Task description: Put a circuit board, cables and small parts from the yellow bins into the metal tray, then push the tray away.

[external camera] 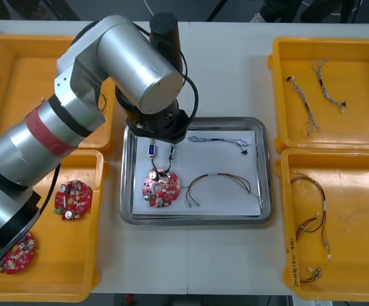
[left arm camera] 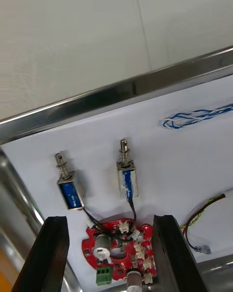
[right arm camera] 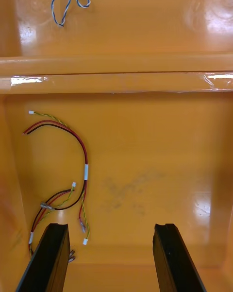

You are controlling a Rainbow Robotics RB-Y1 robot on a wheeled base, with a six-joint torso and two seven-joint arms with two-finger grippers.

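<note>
Left gripper (left arm camera: 109, 220) hung open, holding nothing, low over metal tray (external camera: 197, 218), fingers either side of circuit board (left arm camera: 119, 260), near two small metal parts (left arm camera: 127, 182). Blue-white cable (external camera: 217, 139) and red-yellow cable (external camera: 221, 181) lay in the tray too. Right gripper (right arm camera: 111, 226) was open over near right yellow bin (right arm camera: 145, 141). Risk: the parts' black leads lay on the board, so a moving finger could snag them and drag the lot.
</note>
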